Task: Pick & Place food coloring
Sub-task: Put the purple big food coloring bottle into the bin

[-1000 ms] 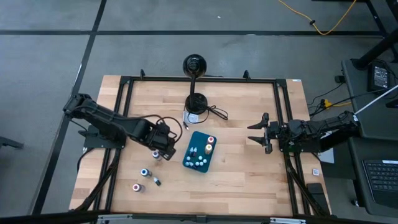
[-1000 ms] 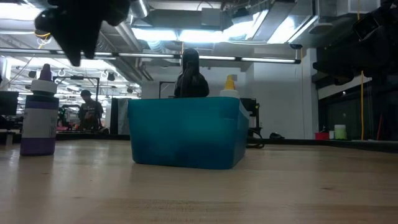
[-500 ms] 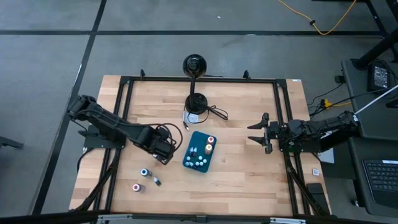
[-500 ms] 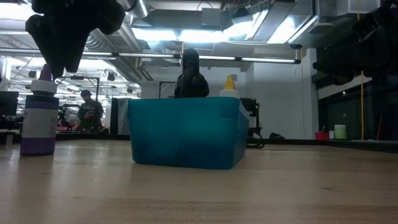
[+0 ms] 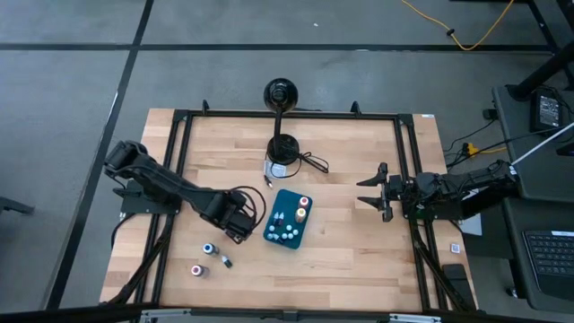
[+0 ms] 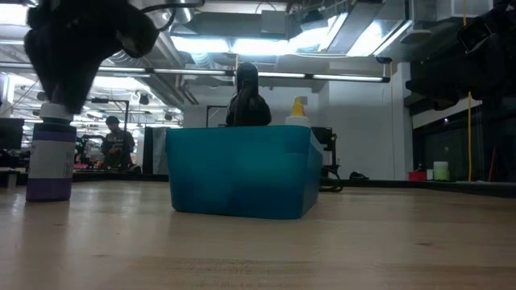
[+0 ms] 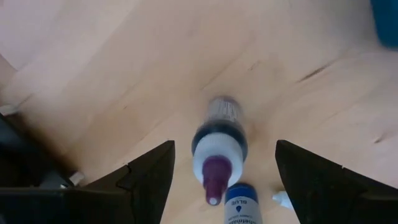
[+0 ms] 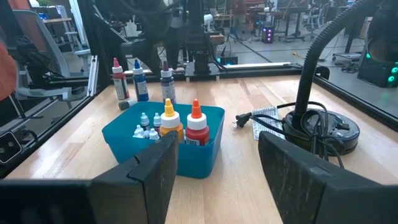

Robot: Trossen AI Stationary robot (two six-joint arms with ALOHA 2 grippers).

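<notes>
A purple-capped bottle (image 7: pixel 217 146) stood upright on the table (image 5: pixel 350 242), long axis vertical, nozzle pointing straight up toward the left gripper (image 7: pixel 221 180). That gripper hung directly over it with its fingers (image 7: pixel 146 180) spread wide, one on each side of the cap and touching nothing. In the low view the same bottle (image 6: pixel 51 161) sat at the left edge of the frame, its cap hidden under the dark gripper.

Just right of it in the high view lay the teal tray (image 5: pixel 272 230), near the frame's centre. It held an orange-capped bottle (image 8: pixel 168 121) and a red-capped one (image 8: pixel 196 127) standing upright, with several small white-capped bottles (image 8: pixel 144 127) clustered at the other end. Two more bottles (image 5: pixel 209 257) stood loose on the table at lower left, and a small one lay on its side.

The right gripper (image 5: pixel 369 193) waited well apart at the table's right side, released and empty.
</notes>
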